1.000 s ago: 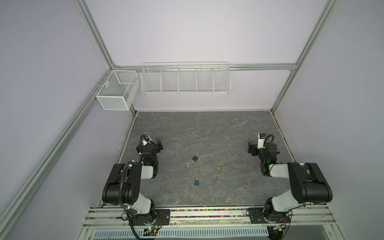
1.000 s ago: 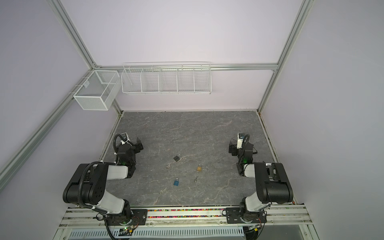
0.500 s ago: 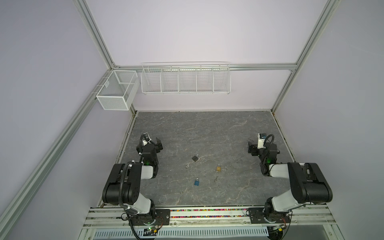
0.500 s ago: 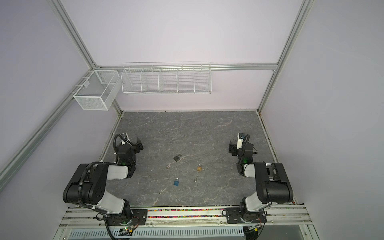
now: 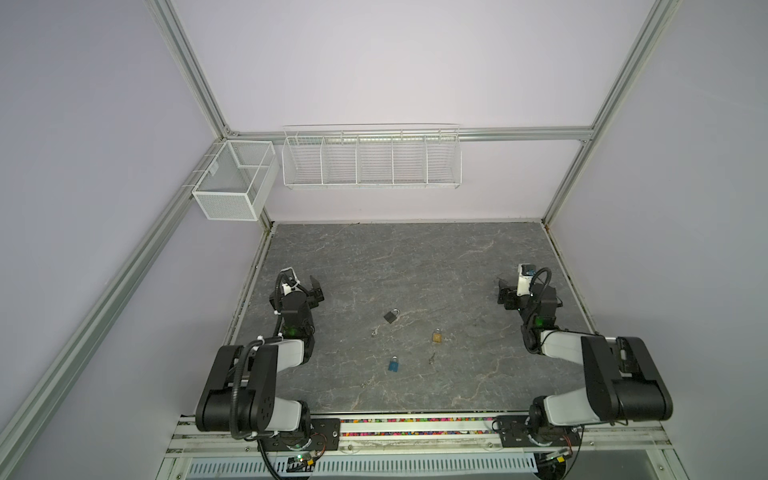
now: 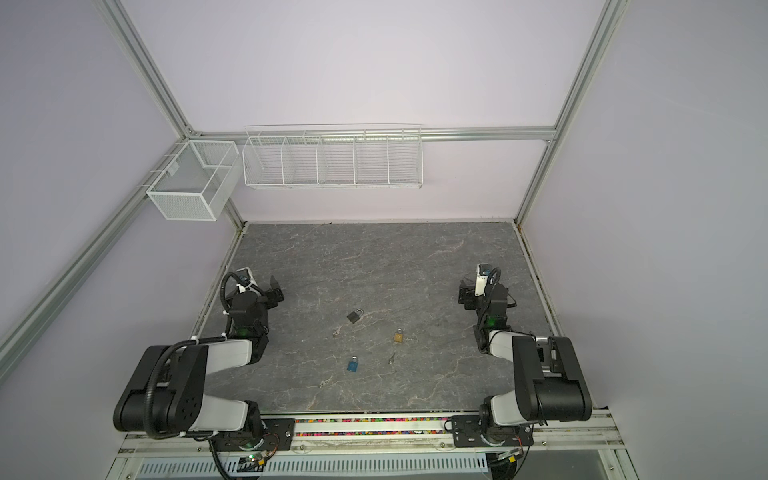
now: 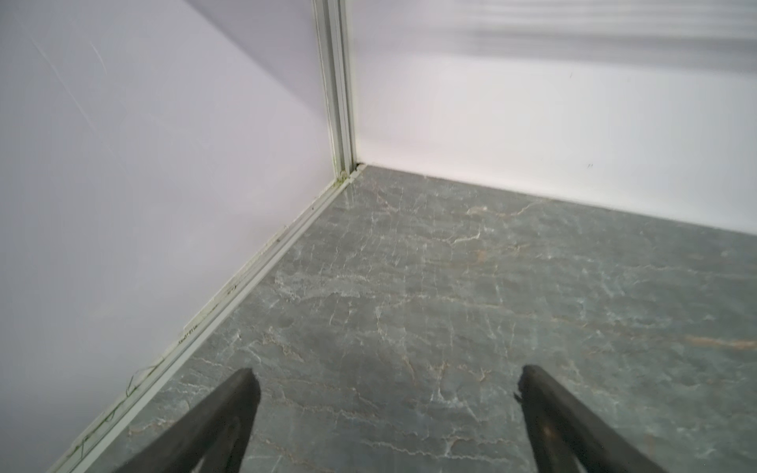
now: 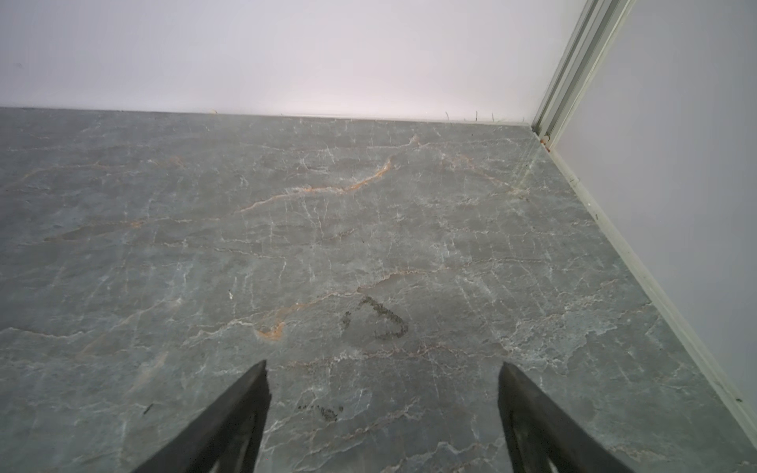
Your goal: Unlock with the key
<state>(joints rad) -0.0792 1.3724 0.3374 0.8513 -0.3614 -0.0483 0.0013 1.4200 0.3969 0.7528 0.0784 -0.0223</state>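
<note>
Three small padlocks lie mid-table in both top views: a dark one (image 5: 391, 316), a brass one (image 5: 436, 336) and a blue one (image 5: 394, 364). A small metal key lies near each: one key (image 5: 375, 331) by the dark lock, one key (image 5: 433, 358) below the brass lock, one key (image 5: 365, 383) below the blue lock. My left gripper (image 5: 311, 291) rests open at the table's left side, far from them. My right gripper (image 5: 505, 293) rests open at the right side. Both wrist views show only bare table between the fingers, for the left gripper (image 7: 385, 385) and the right gripper (image 8: 383, 376).
The grey marbled table (image 5: 415, 257) is walled at the left, back and right. A white mesh box (image 5: 232, 183) and a white wire rack (image 5: 370, 160) hang on the walls above the back left. Dark scuff marks (image 8: 381, 319) show on the table before the right gripper.
</note>
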